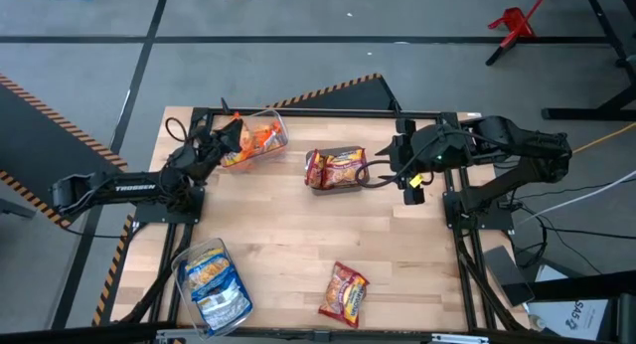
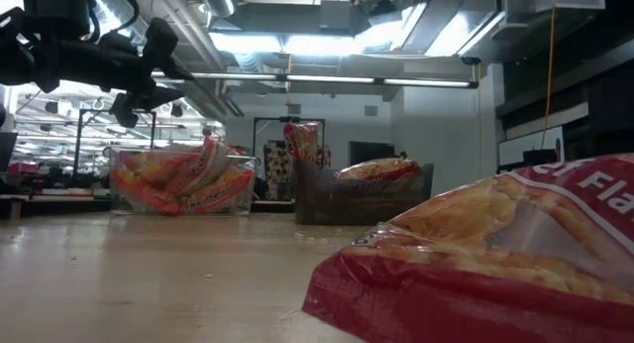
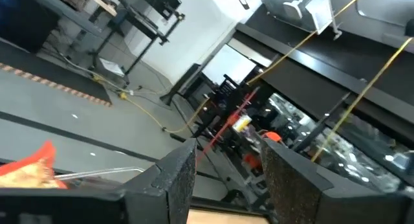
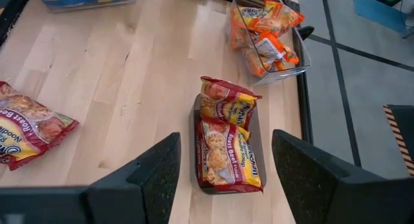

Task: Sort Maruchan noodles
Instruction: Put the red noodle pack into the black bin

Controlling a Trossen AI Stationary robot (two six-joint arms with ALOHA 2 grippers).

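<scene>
Seen from above, the left gripper (image 1: 231, 137) hovers open and empty over the orange packets (image 1: 260, 139) in their clear bin (image 1: 279, 121) at eleven o'clock, the right gripper (image 1: 383, 171) – open, empty – beside the red packets' bin (image 1: 312, 181) near centre, one red packet (image 1: 344, 292) loose at five o'clock, blue packets (image 1: 214, 282) binned at seven.

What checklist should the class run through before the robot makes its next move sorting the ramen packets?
1. Loose red packet lies alone on the table, nothing on top: ok.
2. Right gripper jaws open and empty, beside the bin of red packets: ok.
3. Left gripper jaws open and empty, over the bin of orange packets: ok.
4. Blue packets are in their own bin, unmixed: ok.
5. Red bin has room for one more packet: cannot tell.
</scene>
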